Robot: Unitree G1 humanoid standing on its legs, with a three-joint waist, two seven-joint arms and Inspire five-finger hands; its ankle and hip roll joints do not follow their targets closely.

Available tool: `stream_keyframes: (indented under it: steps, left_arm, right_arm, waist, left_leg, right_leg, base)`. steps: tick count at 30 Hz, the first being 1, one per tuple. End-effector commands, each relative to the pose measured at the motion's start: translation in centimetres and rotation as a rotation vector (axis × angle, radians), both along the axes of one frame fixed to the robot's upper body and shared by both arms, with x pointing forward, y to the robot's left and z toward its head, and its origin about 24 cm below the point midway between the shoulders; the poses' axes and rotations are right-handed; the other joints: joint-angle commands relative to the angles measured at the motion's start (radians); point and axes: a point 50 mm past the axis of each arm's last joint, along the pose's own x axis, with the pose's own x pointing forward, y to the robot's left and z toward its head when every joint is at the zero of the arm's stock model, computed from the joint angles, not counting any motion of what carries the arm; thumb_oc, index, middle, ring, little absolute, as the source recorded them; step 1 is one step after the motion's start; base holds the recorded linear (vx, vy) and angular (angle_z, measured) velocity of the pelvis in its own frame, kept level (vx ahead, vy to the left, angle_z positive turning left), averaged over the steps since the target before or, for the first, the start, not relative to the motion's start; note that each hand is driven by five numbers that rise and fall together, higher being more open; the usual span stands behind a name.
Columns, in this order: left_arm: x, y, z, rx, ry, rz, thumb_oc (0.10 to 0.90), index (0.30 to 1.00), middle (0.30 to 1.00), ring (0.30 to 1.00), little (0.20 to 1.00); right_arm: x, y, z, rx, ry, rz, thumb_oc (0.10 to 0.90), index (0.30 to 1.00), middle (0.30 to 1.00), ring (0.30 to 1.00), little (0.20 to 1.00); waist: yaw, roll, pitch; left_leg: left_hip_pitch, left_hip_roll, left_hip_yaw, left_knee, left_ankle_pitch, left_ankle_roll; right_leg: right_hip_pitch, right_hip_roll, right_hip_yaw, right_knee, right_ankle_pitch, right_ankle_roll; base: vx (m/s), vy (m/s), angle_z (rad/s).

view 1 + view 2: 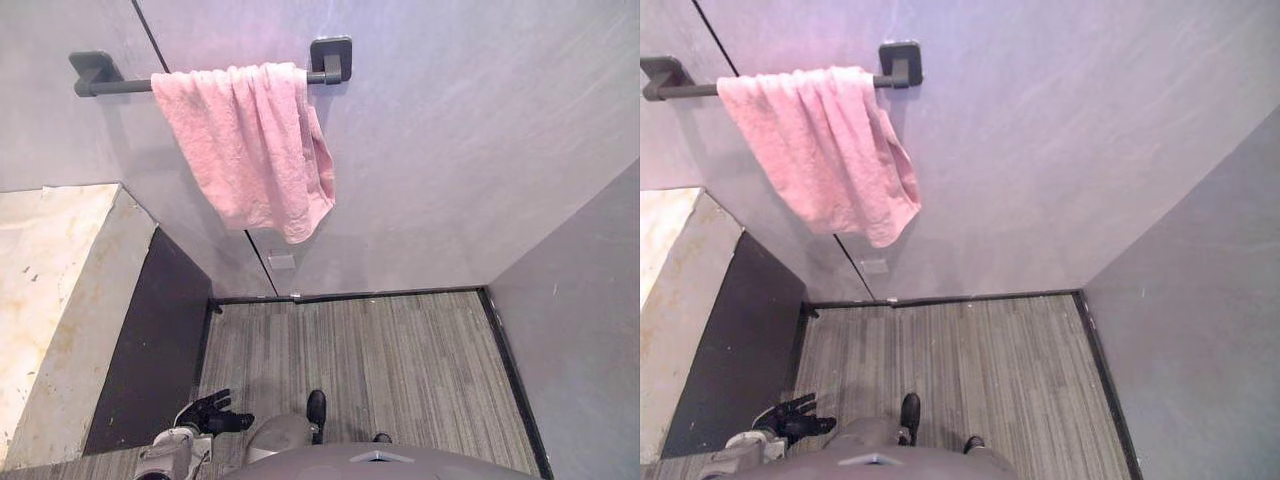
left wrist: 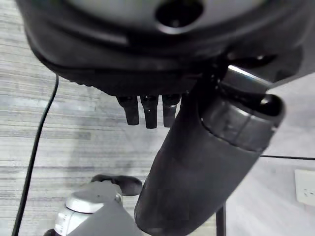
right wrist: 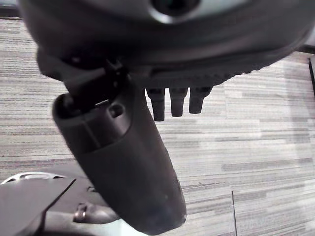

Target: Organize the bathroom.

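Note:
A pink towel [image 1: 250, 145] hangs crumpled over a dark grey towel bar [image 1: 115, 84] fixed high on the grey wall; its lower corner droops toward the right. My left hand [image 1: 208, 410] hangs low by the floor at the lower left, fingers relaxed and holding nothing. In the left wrist view the left hand [image 2: 147, 110] shows straight fingers over the striped floor. In the right wrist view my right hand [image 3: 174, 101] also has its fingers straight and empty above the floor.
A pale stone counter [image 1: 50, 290] with a dark side panel [image 1: 150, 340] stands at the left. Grey walls close the space at the back and right. The striped grey floor [image 1: 380, 360] lies between them. A small wall socket [image 1: 282, 262] sits low on the wall.

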Motion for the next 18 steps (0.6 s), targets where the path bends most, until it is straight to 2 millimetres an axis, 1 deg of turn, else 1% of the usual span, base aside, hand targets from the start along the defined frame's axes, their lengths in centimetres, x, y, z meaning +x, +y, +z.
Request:
stream_keyframes:
  steps: [1,2,3,4,5,6,7,8,9,11,13,15,16,17,18]
  left_arm:
    - [-1.7,1.5,0.2,0.037,0.028,0.052,0.800,0.900,0.900,0.900,0.900]
    - [-1.9,1.4,0.1,0.039,0.032,0.050,0.800,0.900,0.900,0.900,0.900]
    - [-2.1,1.3,0.0,0.040,0.032,0.046,0.800,0.900,0.900,0.900,0.900]
    - [-1.8,1.3,0.1,0.031,0.020,0.048,0.800,0.900,0.900,0.900,0.900]
    - [-1.8,1.3,0.1,0.030,0.017,0.045,0.800,0.900,0.900,0.900,0.900]
    - [-1.1,1.4,0.2,0.029,-0.006,0.042,0.800,0.900,0.900,0.900,0.900]
    - [-0.5,1.6,0.4,0.028,-0.032,0.048,0.800,0.900,0.900,0.900,0.900]
    - [0.0,1.8,0.6,0.030,-0.046,0.049,0.800,0.900,0.900,0.900,0.900]
    - [0.3,2.1,0.8,0.046,-0.045,0.031,0.800,0.900,0.900,0.900,0.900]
    - [0.5,2.1,0.9,0.054,-0.039,0.012,0.800,0.900,0.900,0.900,0.900]
    - [0.8,2.0,1.1,0.041,-0.050,0.001,0.800,0.900,0.900,0.900,0.900]
    - [1.1,1.9,1.2,0.029,-0.064,-0.030,0.800,0.900,0.900,0.900,0.900]
    - [1.1,1.9,1.2,0.029,-0.064,-0.030,0.800,0.900,0.900,0.900,0.900]
    - [1.4,1.6,1.4,0.022,-0.081,-0.058,0.800,0.900,0.900,0.900,0.900]
    - [1.4,1.5,1.4,0.022,-0.085,-0.059,0.800,0.900,0.900,0.900,0.900]
  right_arm:
    - [-1.5,-0.8,0.2,-0.041,0.029,0.039,0.800,0.900,0.900,0.900,0.900]
    - [-1.4,-0.8,0.2,-0.040,0.024,0.050,0.800,0.900,0.900,0.900,0.900]
    - [-1.1,-0.6,0.1,-0.033,0.013,0.068,0.800,0.900,0.900,0.900,0.900]
    - [-0.7,-0.5,0.1,-0.029,-0.002,0.087,0.800,0.900,0.900,0.900,0.900]
    - [-0.6,-0.5,0.1,-0.029,-0.007,0.092,0.800,0.900,0.900,0.900,0.900]
    - [0.1,-0.5,0.1,-0.027,-0.033,0.103,0.800,0.900,0.900,0.900,0.900]
    - [1.0,-0.3,0.1,-0.026,-0.056,0.102,0.800,0.900,0.900,0.900,0.900]
    - [1.7,-0.2,0.1,-0.023,-0.071,0.105,0.800,0.900,0.900,0.900,0.900]
    - [2.0,-0.1,0.1,-0.017,-0.078,0.101,0.800,0.900,0.900,0.900,0.900]
    - [2.0,0.0,0.1,-0.002,-0.072,0.090,0.800,0.900,0.900,0.900,0.900]
    - [2.0,0.0,0.1,0.006,-0.075,0.104,0.800,0.900,0.900,0.900,0.900]
    - [1.6,-0.7,0.3,-0.013,-0.075,0.083,0.800,0.900,0.900,0.900,0.900]
    - [1.6,-0.7,0.3,-0.013,-0.075,0.083,0.800,0.900,0.900,0.900,0.900]
    - [2.1,-1.6,0.6,-0.028,-0.111,0.055,0.800,0.900,0.900,0.900,0.900]
    - [2.5,-1.9,0.7,-0.031,-0.134,0.045,0.800,0.900,0.900,0.900,0.900]
  waist:
    - [0.023,0.012,-0.026]
    - [0.014,0.020,-0.020]
    - [0.000,0.025,-0.008]
    - [-0.002,0.025,-0.002]
    - [-0.004,0.026,0.003]
    - [-0.007,0.008,0.011]
    - [-0.013,-0.002,0.023]
    - [-0.018,-0.004,0.029]
    - [-0.024,-0.005,0.032]
    - [-0.026,-0.013,0.031]
    - [-0.027,-0.017,0.027]
    - [-0.024,-0.020,0.023]
    - [-0.024,-0.020,0.023]
    - [-0.011,-0.016,0.020]
    - [-0.008,-0.013,0.019]
  left_leg:
    - [-0.019,0.015,-0.053,0.076,-0.064,0.052]
    - [-0.001,0.016,-0.059,0.062,-0.062,0.062]
    - [0.021,0.023,-0.061,0.048,-0.068,0.060]
    - [0.021,0.029,-0.063,0.051,-0.075,0.048]
    - [0.024,0.031,-0.066,0.053,-0.079,0.045]
    - [0.009,0.021,-0.068,0.070,-0.104,0.036]
    - [0.001,0.022,-0.067,0.082,-0.128,0.032]
    - [-0.003,0.033,-0.064,0.084,-0.136,0.028]
    - [-0.010,0.051,-0.060,0.086,-0.134,0.019]
    - [-0.017,0.082,-0.057,0.105,-0.132,0.003]
    - [-0.018,0.121,-0.046,0.111,-0.122,-0.021]
    - [-0.020,0.163,-0.045,0.110,-0.099,-0.046]
    - [-0.020,0.163,-0.046,0.111,-0.099,-0.046]
    - [-0.031,0.179,-0.061,0.106,-0.083,-0.062]
    - [-0.029,0.181,-0.066,0.098,-0.079,-0.066]
  right_leg:
    - [-0.140,-0.047,0.013,0.313,0.022,0.099]
    - [-0.194,-0.056,0.026,0.392,0.052,0.110]
    - [-0.239,-0.079,0.040,0.366,0.073,0.113]
    - [-0.235,-0.092,0.044,0.283,0.069,0.113]
    - [-0.227,-0.094,0.043,0.258,0.070,0.114]
    - [-0.241,-0.122,0.070,0.144,0.146,0.138]
    - [-0.274,-0.132,0.101,0.091,0.200,0.149]
    - [-0.285,-0.128,0.122,0.070,0.209,0.153]
    - [-0.275,-0.113,0.139,0.060,0.187,0.154]
    - [-0.258,-0.107,0.133,0.064,0.172,0.153]
    - [-0.239,-0.092,0.107,0.068,0.150,0.137]
    - [-0.217,-0.082,0.065,0.070,0.134,0.120]
    - [-0.217,-0.082,0.065,0.070,0.134,0.120]
    - [-0.200,-0.077,0.044,0.062,0.121,0.106]
    - [-0.197,-0.076,0.038,0.059,0.120,0.103]
  base:
    - [0.08,0.108,-0.38]
    - [0.10,0.021,-0.46]
    - [0.12,-0.132,-0.41]
    - [0.12,-0.183,-0.24]
    - [0.08,-0.270,0.12]
    - [0.04,-0.279,0.29]
    - [0.04,-0.332,0.27]
    - [0.09,-0.309,0.09]
    - [0.14,-0.270,0.07]
    - [0.16,-0.218,0.25]
    - [0.16,-0.145,0.46]
    - [0.15,-0.102,0.43]
    - [0.11,-0.065,0.48]
    - [0.07,-0.014,0.33]
    - [0.09,-0.003,0.15]
